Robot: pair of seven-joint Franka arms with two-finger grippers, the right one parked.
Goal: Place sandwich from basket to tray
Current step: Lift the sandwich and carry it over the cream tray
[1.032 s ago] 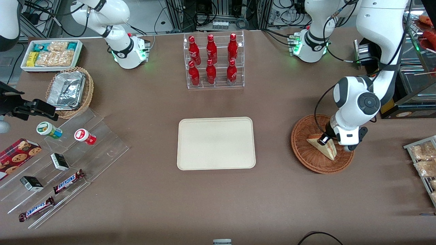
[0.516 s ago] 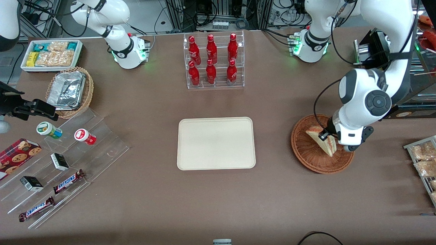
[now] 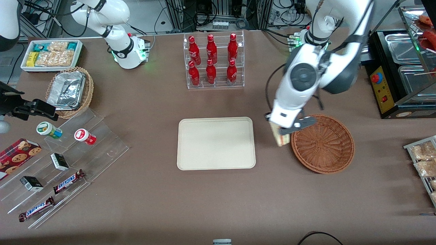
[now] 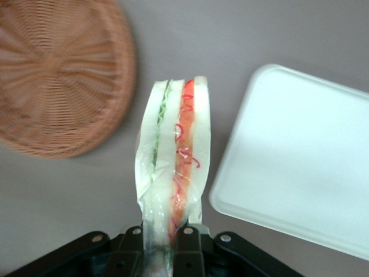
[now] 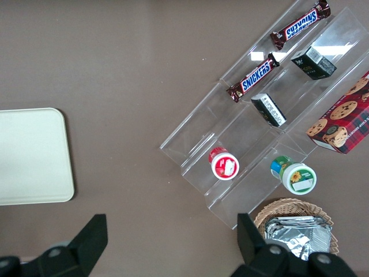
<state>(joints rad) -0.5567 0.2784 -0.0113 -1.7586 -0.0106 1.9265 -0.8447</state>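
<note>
Hanging in the air between the basket [image 3: 322, 144] and the tray [image 3: 216, 143], the gripper [image 3: 281, 131] has its two black fingers [image 4: 185, 245] pinched on the narrow end of the sandwich [image 4: 173, 167]. The sandwich is one soft wedge in clear, crinkled wrap: pale bread slices with a green layer and a red-orange layer showing along its edge. It is clear of the table, just beside the basket's rim and near the tray's short side, touching neither.

The basket is round and shallow, reddish-brown wicker woven in rings, with nothing in it. The tray is a flat, smooth cream rectangle with rounded corners and a low rim, and it is bare.

Farther from the front camera stands a clear plastic rack [image 3: 214, 60] with six red bottles in two rows of three. Toward the parked arm's end lies a stepped clear stand [image 3: 64, 163] holding two chocolate bars, two small dark boxes and two round cups.
</note>
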